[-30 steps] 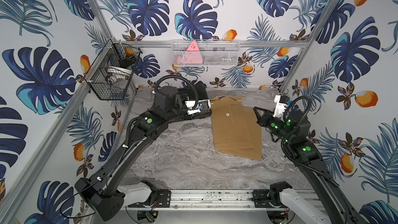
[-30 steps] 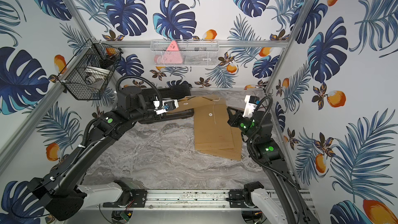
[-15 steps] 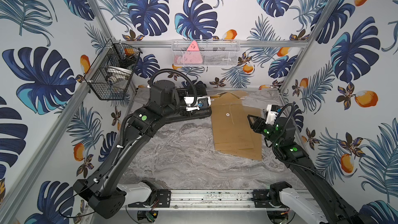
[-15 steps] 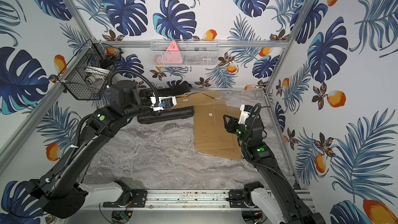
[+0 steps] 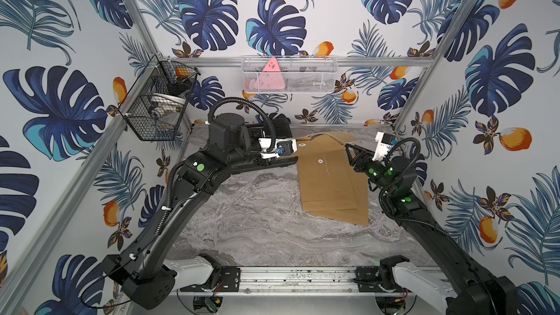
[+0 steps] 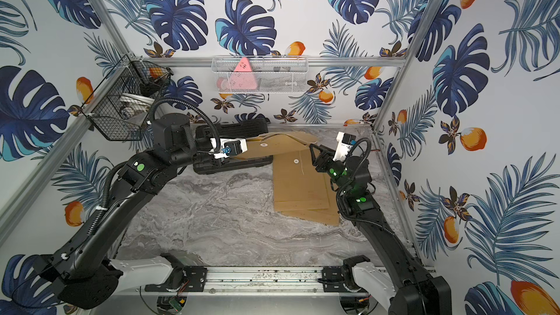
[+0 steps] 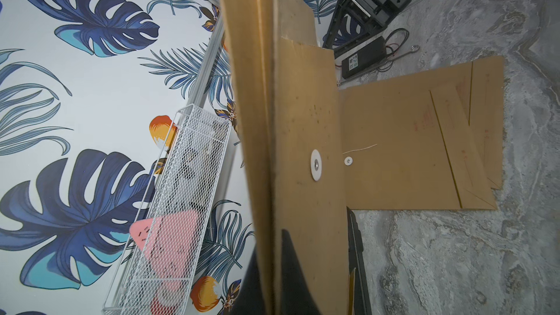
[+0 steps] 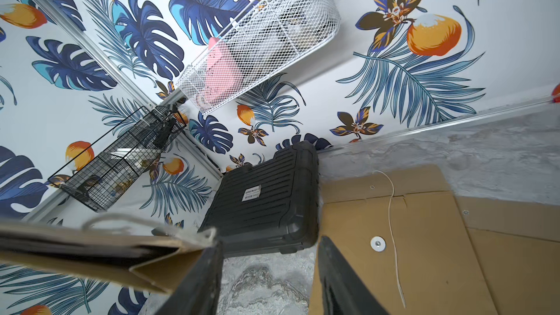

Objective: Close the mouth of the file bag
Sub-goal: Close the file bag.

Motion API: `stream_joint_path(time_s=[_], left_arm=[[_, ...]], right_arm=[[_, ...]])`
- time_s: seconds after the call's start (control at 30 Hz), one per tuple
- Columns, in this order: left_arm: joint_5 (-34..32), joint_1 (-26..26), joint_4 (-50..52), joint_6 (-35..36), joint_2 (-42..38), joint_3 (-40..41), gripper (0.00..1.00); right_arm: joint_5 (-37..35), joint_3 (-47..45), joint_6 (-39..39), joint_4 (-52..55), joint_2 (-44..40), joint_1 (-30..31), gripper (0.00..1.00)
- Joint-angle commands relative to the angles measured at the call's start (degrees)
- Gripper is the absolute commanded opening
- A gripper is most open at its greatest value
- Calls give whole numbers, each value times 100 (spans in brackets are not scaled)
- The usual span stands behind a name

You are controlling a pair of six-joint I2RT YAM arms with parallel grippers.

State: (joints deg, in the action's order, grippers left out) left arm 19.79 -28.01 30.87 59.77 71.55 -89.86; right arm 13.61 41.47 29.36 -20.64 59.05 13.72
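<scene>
A brown paper file bag (image 5: 328,183) (image 6: 298,183) lies flat on the marble table at the right, on top of another one. A third bag is held up in the air over the black case. My left gripper (image 7: 274,280) (image 6: 250,146) is shut on the raised bag's edge. A white button sits on the raised bag and another on the upper bag on the table, with a loose white string (image 8: 394,237). My right gripper (image 5: 349,156) (image 8: 268,280) stands open at the raised bag's right end, holding nothing. The raised bag's mouth is beside one finger, outside it.
A black case (image 5: 272,163) (image 8: 266,201) lies at the back under the left wrist. A white mesh basket (image 5: 289,75) hangs on the back wall and a black wire basket (image 5: 157,107) on the left wall. A black power adapter (image 7: 362,59) lies by the right wall.
My right gripper has opened. Its arm came down and towards the front, then edged back to the raised bag's right end. The left gripper has kept its hold on the raised bag, hardly moving.
</scene>
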Motion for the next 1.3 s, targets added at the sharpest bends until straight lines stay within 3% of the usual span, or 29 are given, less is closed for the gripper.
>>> stream_joint_path(time_s=[0.0, 0.2, 0.43, 0.6, 0.77, 0.9, 1.0, 1.27], left_arm=[[187, -27, -205, -72, -45, 9, 0], [47, -28, -211, -94, -28, 27, 0], [356, -25, -197, -239, -89, 159, 0], [339, -20, -11, -261, -201, 498, 0], [-234, -12, -242, -202, -315, 884, 0], [-460, -5, -740, -161, -352, 1016, 0], [-201, -3, -1064, -172, -365, 1023, 0], [147, -9, -1011, -590, -107, 663, 0]], right_arm=[[67, 163, -58, -347, 113, -6, 49], [81, 132, -157, -188, -68, 0, 48], [-166, -23, 298, -498, -290, -67, 41], [506, 514, 405, -608, -136, -123, 34], [1244, 799, 363, -564, -337, -128, 34], [2069, 1031, 240, 141, -477, -128, 37], [2251, 1061, 172, 648, -464, -126, 40], [2162, 542, 429, 239, -434, -10, 40]])
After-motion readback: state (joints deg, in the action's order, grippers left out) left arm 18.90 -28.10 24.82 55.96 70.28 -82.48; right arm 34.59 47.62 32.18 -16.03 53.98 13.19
